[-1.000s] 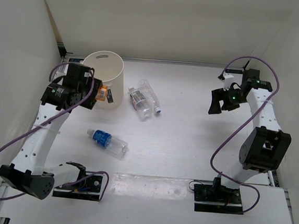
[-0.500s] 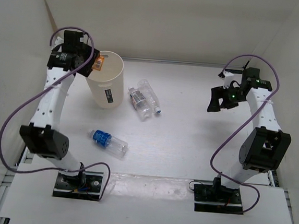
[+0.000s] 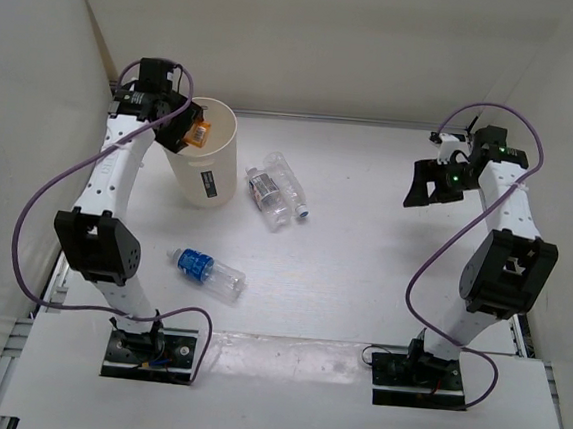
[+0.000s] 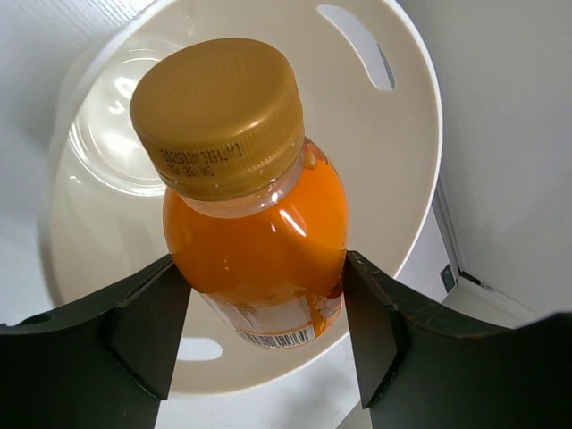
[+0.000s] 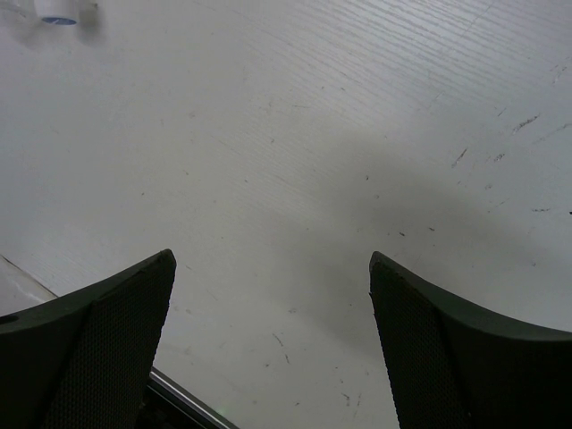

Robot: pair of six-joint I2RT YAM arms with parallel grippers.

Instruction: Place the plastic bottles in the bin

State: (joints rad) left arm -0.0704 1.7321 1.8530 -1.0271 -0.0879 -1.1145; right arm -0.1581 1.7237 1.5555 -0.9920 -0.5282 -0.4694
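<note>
Glossy clear plastic on the orange bottle [image 4: 259, 241], topped by a satin gold ribbed cap [image 4: 219, 116]. Smooth, faintly shiny cream plastic on the bin [image 4: 411, 161]. Matt white table [image 5: 295, 134], finely grained, scuffed in places. Matt black, finely dimpled pads [image 5: 98, 340] on the right gripper [image 5: 272, 257]. Clear glinting plastic on the blue-label bottle [image 3: 206, 271].

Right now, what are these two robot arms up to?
They're tidying bottles into a bin. The left gripper is clamped on the orange bottle, holding it above the open bin, not yet dropped. On the table lie a pair of clear bottles beside the bin and a blue-labelled bottle nearer the arms. The right gripper hangs open, holding nothing.
</note>
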